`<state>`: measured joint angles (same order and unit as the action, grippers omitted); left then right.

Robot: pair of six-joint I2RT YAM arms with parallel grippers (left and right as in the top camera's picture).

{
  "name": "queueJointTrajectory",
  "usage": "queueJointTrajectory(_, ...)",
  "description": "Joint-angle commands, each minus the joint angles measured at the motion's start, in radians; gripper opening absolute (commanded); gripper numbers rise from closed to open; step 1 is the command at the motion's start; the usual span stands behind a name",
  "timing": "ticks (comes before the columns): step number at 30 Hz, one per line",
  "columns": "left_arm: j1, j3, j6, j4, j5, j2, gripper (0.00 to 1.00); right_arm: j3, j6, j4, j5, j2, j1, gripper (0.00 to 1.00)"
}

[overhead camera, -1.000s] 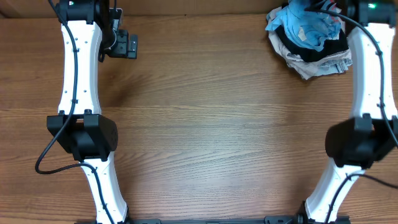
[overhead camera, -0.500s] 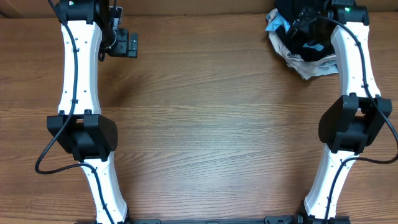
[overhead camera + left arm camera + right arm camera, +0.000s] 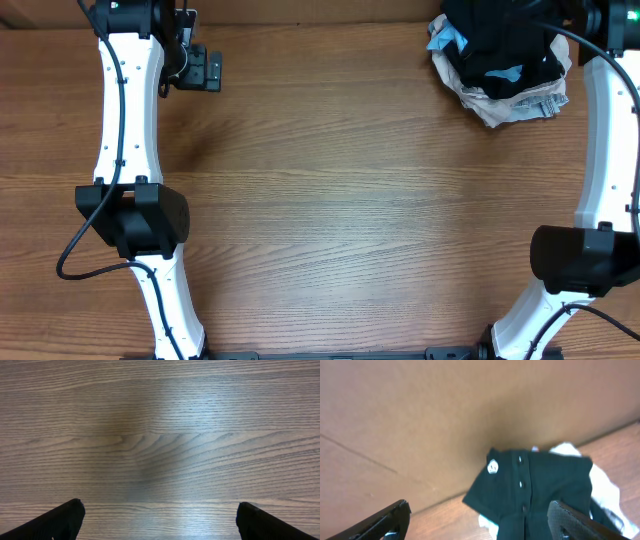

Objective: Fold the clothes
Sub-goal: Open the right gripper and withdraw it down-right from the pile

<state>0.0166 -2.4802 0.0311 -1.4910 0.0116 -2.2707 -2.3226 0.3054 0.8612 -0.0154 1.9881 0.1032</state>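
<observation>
The clothes [image 3: 500, 62] lie in a heap at the table's far right corner. A dark button-up shirt [image 3: 500, 40] covers the top, with blue and white cloth showing under its edges. In the right wrist view the dark shirt [image 3: 540, 490] hangs or lies just ahead of my right gripper [image 3: 480, 522], which is open and holds nothing. Its right fingertip [image 3: 580, 520] is in front of the shirt's lower part. My left gripper [image 3: 210, 71] is at the far left and stands open over bare wood [image 3: 160, 450], far from the heap.
A brown cardboard wall [image 3: 420, 420] rises right behind the heap along the table's far edge. The wooden table [image 3: 340, 200] stretches between the two arms. The right arm [image 3: 605, 110] runs along the right edge.
My right gripper has opened from shut. A dark shirt now covers the blue cloth that topped the heap, and the right arm has swung back to the right. The left arm is still.
</observation>
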Motion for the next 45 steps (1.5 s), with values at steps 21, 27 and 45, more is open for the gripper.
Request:
queueJointTrajectory(21,-0.006,0.006,-0.012,0.011,-0.012,0.002,1.0,0.005,-0.062,0.011,0.127,0.489,0.003,1.0)
queueJointTrajectory(27,-0.007,0.006,-0.013,0.011,-0.012,0.002,1.0,-0.04,-0.063,0.055,0.127,0.417,0.003,1.0)
queueJointTrajectory(45,-0.006,0.006,-0.013,0.011,-0.012,0.002,1.0,-0.51,-0.063,0.29,0.127,-0.178,-0.014,1.0)
